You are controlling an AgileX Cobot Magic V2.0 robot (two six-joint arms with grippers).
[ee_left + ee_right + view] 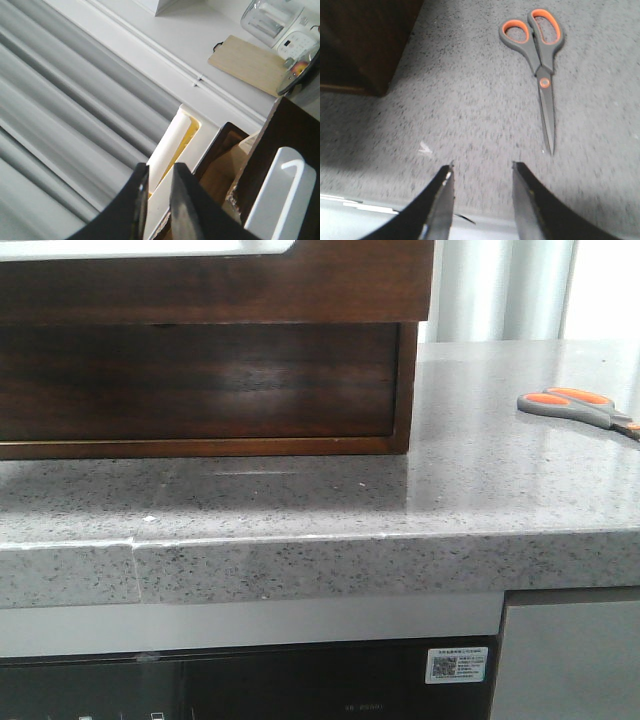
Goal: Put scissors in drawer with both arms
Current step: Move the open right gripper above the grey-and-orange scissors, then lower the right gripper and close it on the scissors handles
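The scissors, grey with orange loop linings, lie flat on the grey counter at the far right. In the right wrist view the scissors lie ahead of my right gripper, blades pointing toward it; that gripper is open, empty and above the counter's front edge. The drawer is the wide dark-brown front at top left, with a white rim above it. My left gripper is empty, its jaws a narrow gap apart, raised beside brown wood with a white rim. Neither arm shows in the front view.
A second dark wood front sits under the drawer on the speckled counter. The cabinet corner is to one side of the right gripper. Grey curtains, a wooden board and a white appliance show beyond the left gripper.
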